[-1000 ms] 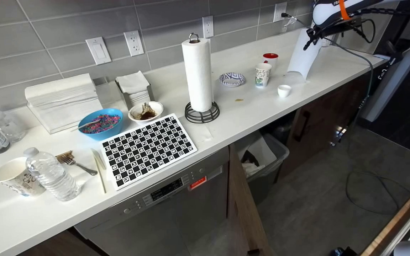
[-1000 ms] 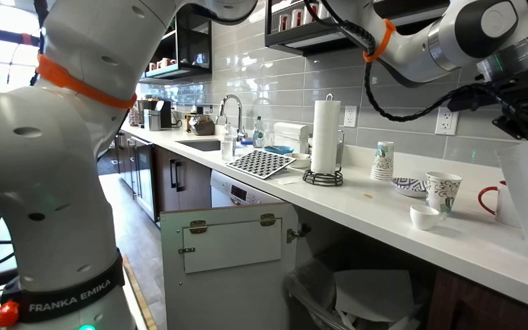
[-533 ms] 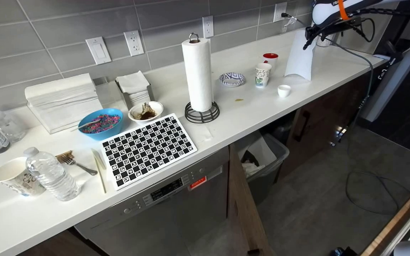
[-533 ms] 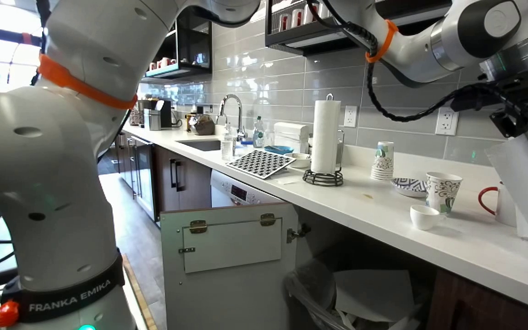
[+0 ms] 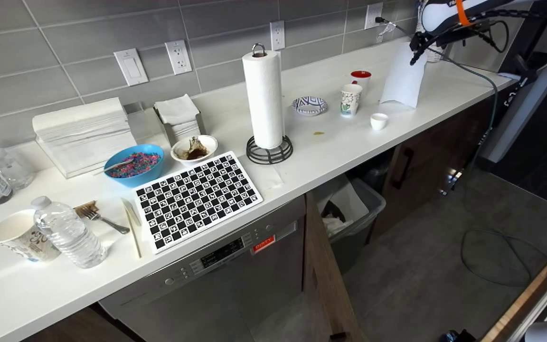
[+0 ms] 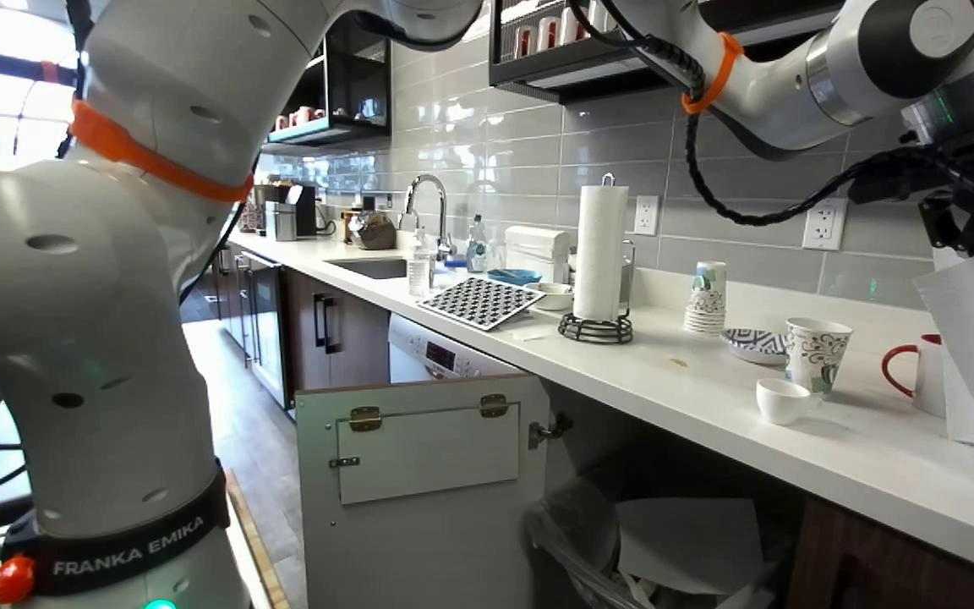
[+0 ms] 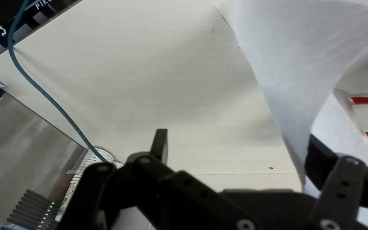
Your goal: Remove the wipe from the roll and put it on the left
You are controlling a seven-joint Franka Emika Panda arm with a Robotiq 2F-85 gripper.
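In the wrist view my gripper (image 7: 238, 148) stands wide open, with a broad gap between its fingers. The wipe (image 7: 292, 64), a limp white sheet, runs down beside the right-hand finger (image 7: 319, 159); whether it touches that finger I cannot tell. Both exterior views show the wipe (image 5: 404, 80) bent and more or less upright, its lower edge on the counter and its top at the gripper (image 5: 417, 54). Well away from it, the white roll (image 5: 264, 99) stands upright on its dark wire base (image 5: 269, 154).
Near the wipe are a red-handled mug (image 6: 928, 376), a patterned paper cup (image 6: 817, 351), a small white cup (image 6: 783, 399) and a patterned bowl (image 6: 756, 342). A blue-green cable (image 7: 53, 100) crosses the counter. Below, a cabinet door (image 6: 424, 499) hangs open beside a bin (image 5: 363, 213).
The jaws have spread from nearly shut on the wipe to wide apart. The arm has drifted slightly to the right in both exterior views. The wipe has shifted and folded a little.
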